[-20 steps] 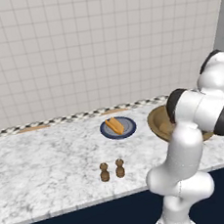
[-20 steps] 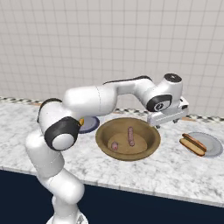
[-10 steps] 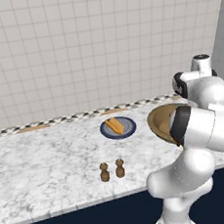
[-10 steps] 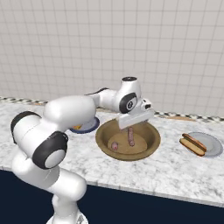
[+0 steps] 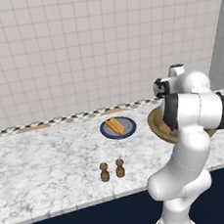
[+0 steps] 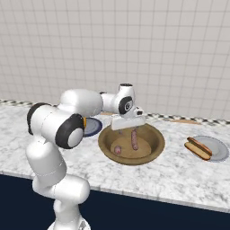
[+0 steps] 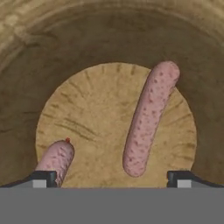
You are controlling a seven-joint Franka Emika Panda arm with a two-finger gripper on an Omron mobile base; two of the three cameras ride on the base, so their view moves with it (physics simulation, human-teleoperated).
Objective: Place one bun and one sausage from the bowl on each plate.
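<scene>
End effector [image 7: 112,177] wide open, empty, over bowl [image 6: 155,148], two sausages [image 7: 148,116] inside, filled plates [image 6: 220,150] on either side, shakers [image 5: 112,170] at counter [image 5: 45,161] front

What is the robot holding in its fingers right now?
Nothing. The gripper hangs open over the bowl, its fingers wide apart. Both sausages lie loose on the bowl's bottom.

On the desk [image 6: 179,175], the bowl [image 6: 131,143] sits mid-frame in the right base view, with two sausages [image 7: 148,117] inside, one lying left of the other. A plate [image 6: 210,148] with a filled bun [image 6: 198,147] lies at its right; another plate [image 5: 119,128] lies left of it. Two shakers [image 5: 112,170] stand nearer the front edge.
</scene>
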